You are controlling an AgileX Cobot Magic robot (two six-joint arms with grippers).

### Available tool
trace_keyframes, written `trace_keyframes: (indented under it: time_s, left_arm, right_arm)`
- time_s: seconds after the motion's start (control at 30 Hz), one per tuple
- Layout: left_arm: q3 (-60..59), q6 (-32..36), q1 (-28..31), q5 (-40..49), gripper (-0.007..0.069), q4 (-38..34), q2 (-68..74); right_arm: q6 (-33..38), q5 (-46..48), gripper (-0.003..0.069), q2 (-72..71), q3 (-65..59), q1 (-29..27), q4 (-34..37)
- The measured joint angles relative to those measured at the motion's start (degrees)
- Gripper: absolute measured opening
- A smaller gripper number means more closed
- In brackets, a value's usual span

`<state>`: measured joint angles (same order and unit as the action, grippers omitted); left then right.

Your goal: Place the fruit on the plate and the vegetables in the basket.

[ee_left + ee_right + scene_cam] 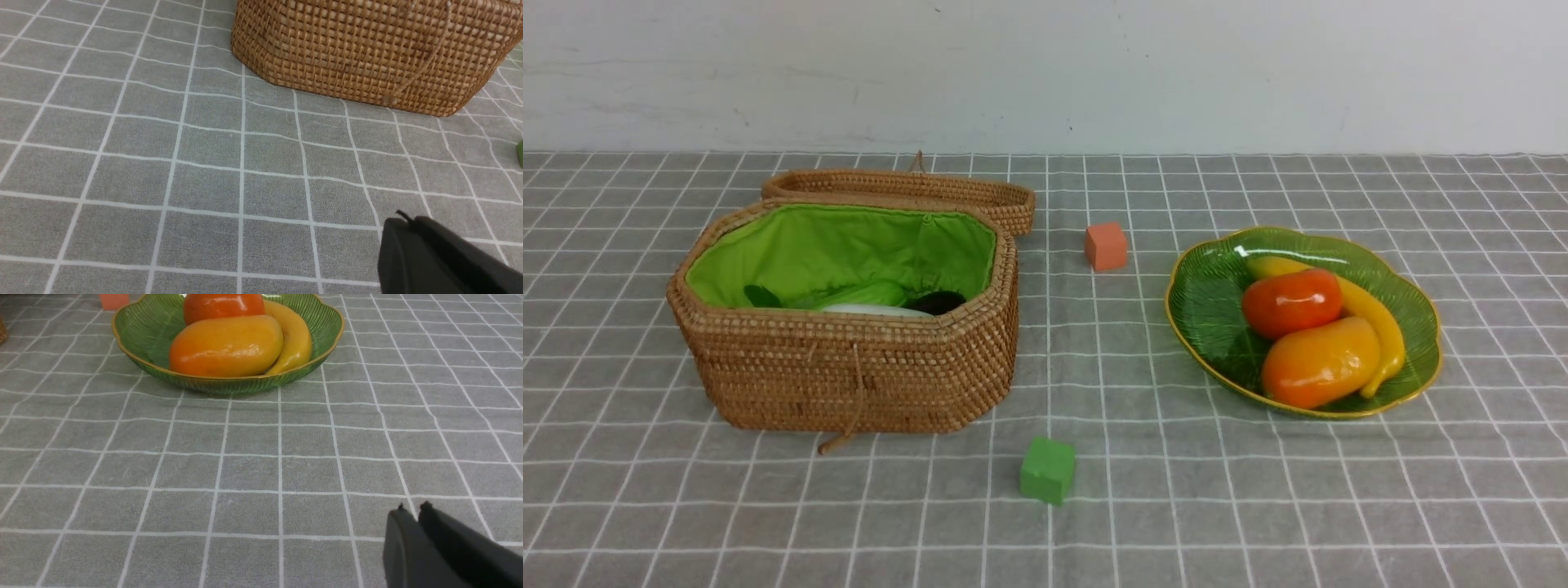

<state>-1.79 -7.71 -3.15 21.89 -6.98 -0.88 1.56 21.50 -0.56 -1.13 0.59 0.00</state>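
The wicker basket stands at the left with its green lining showing. Inside lie the green cucumber, the white radish and the dark eggplant, each partly hidden by the rim. On the green leaf plate at the right rest the mango, the persimmon and the banana. Neither arm shows in the front view. My left gripper is shut and empty, low over the cloth short of the basket. My right gripper is shut but for a sliver at the tips, empty, well short of the plate.
The basket's lid lies open behind it. A small orange cube sits between basket and plate, farther back. A small green cube sits near the front, right of the basket's corner. Grey checked cloth covers the table; a white wall stands behind.
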Motion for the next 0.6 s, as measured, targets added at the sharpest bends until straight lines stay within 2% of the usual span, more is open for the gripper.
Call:
trace_keyframes:
  time_s: [0.6]
  left_arm:
    - [0.0, 0.0, 0.0, 0.0, -0.0001, 0.0, 0.0]
  right_arm:
    - [0.0, 0.0, 0.0077, 0.0, 0.0, 0.0, 0.0]
